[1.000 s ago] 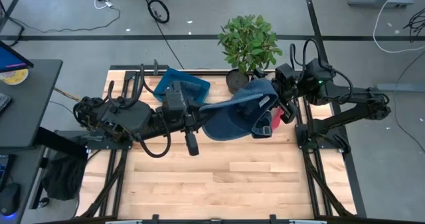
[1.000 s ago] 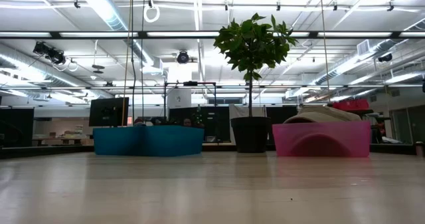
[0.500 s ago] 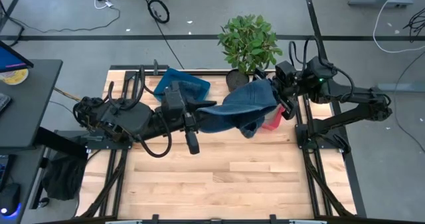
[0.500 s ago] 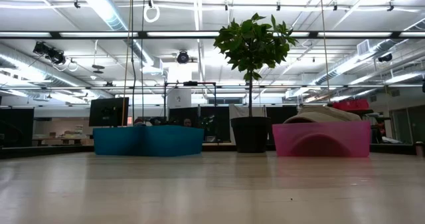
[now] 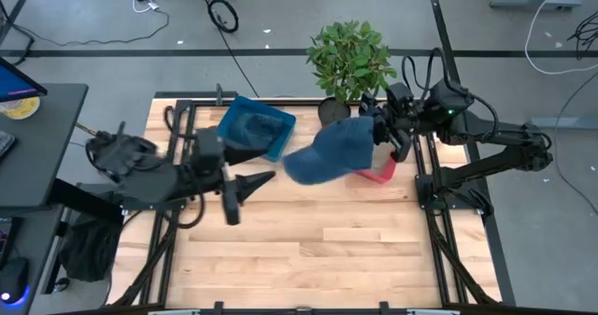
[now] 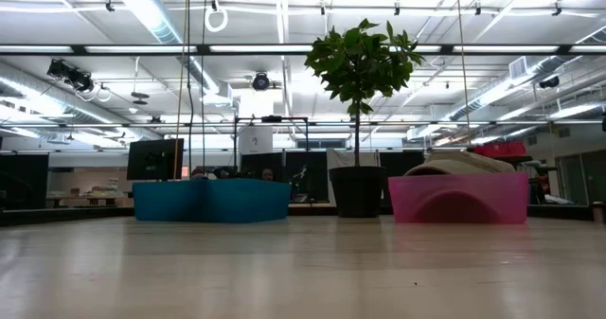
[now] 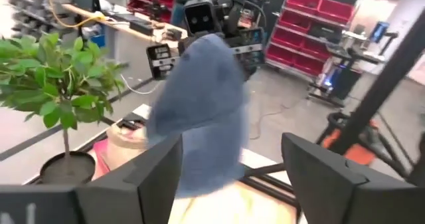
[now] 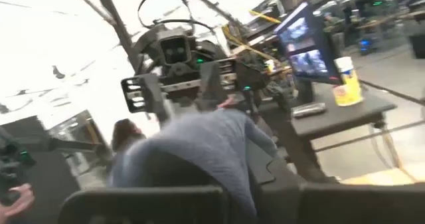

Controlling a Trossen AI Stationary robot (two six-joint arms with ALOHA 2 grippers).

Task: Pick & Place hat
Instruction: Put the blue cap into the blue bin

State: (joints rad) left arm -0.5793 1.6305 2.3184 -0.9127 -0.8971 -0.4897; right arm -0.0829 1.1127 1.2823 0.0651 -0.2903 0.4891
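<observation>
Blue fabric cap (image 5: 329, 151) hung above wooden desk (image 5: 318, 250), clenched by right gripper (image 5: 381, 136); left gripper (image 5: 250, 182) fingers spread, released, apart from cap.

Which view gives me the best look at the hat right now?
The high view: the whole blue hat shows, hanging from the right gripper over the table. Both wrist views show it close but only in part. The low view does not show it.
</observation>
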